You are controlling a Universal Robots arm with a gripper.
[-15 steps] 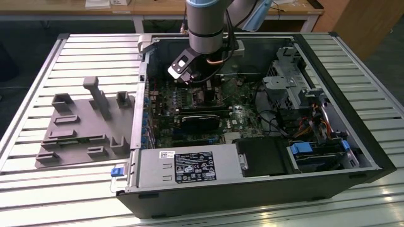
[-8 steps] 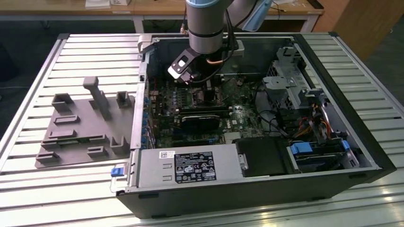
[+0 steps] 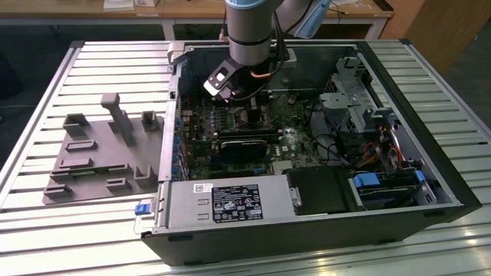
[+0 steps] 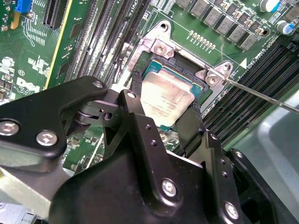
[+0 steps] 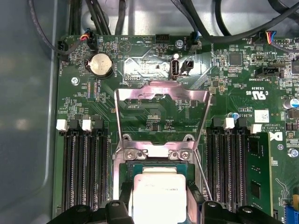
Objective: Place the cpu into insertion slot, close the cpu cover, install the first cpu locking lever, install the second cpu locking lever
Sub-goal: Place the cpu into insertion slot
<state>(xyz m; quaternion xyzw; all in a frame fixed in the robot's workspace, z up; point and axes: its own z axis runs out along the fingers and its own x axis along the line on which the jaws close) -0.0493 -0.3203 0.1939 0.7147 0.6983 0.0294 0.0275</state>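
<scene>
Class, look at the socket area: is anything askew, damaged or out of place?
Nothing stands out. The cpu lies square with the insertion slot, the cpu cover is swung open beside it, unbent, and the board shows no damage.

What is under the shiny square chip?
The socket sits under the chip; only its metal rim and dark edge show around it. The chip covers the socket's inside, so that cannot be seen. The hand grips the chip's sides.

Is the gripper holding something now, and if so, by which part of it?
The gripper appears to hold the cpu by two opposite side edges, at the insertion slot.
</scene>
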